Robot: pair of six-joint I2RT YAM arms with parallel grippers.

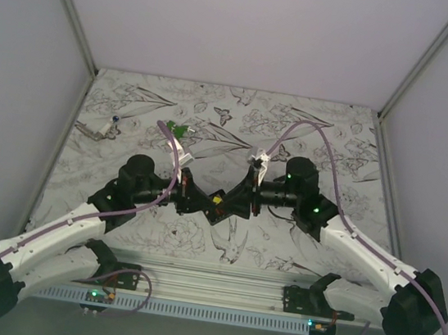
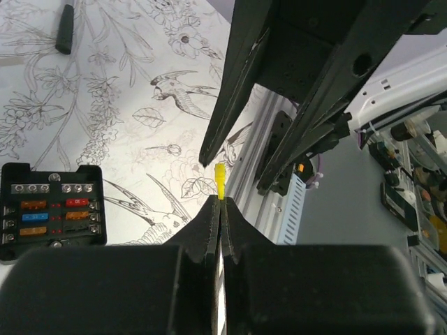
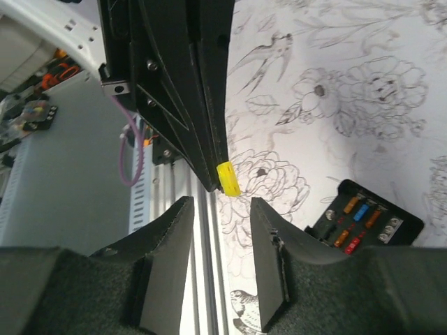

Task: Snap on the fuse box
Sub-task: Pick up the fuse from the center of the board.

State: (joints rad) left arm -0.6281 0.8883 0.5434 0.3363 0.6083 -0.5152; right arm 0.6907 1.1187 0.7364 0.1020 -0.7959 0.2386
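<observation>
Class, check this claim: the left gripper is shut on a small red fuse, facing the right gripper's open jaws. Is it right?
No. The fuse is yellow, not red; the right wrist view shows it. The left gripper is shut on it, facing the open right gripper.

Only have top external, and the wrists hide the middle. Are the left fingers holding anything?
Observer: Yes. On the left wrist view the left fingers are shut on a small yellow plastic piece, with its tip poking out.
Operator: Right side?
Observer: The right fingers are open. The yellow piece sits at the mouth of their gap and touches neither.
Operator: And the box?
Observer: The small black square plastic fuse box lies flat on the floral-print table, uncovered. Orange, blue and red fuses show, and it is apart from both sets of fingers.
</observation>
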